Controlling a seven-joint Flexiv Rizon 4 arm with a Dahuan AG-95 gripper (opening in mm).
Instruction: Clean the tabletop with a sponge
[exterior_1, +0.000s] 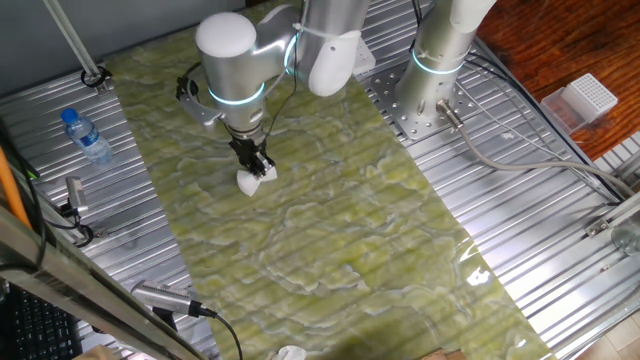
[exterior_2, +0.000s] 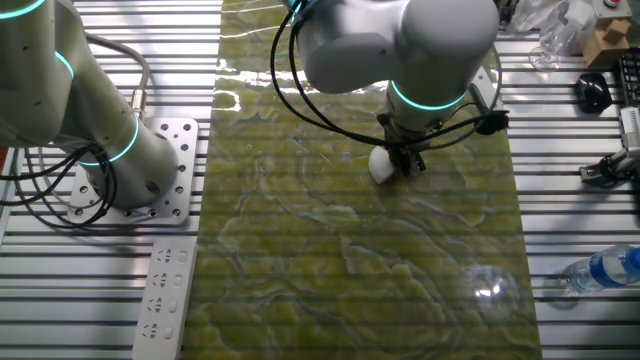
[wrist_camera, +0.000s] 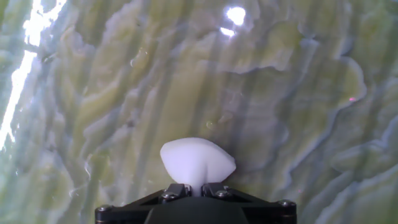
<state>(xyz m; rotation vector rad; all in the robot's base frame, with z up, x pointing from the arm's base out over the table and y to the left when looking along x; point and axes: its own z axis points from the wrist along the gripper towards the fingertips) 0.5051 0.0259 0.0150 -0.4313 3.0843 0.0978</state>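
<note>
The yellow-green veined tabletop runs the length of the bench and fills the hand view. My black gripper points down over its far-left part and is shut on the white sponge. In the hand view the sponge bulges out beyond the two fingers, pinched between them at its middle. From the other side, the sponge sits at the gripper tip, touching or just above the tabletop.
A second arm's base stands on the ribbed metal right of the sheet. A water bottle lies at the left, a white ridged box at the far right, cables and a white power strip alongside.
</note>
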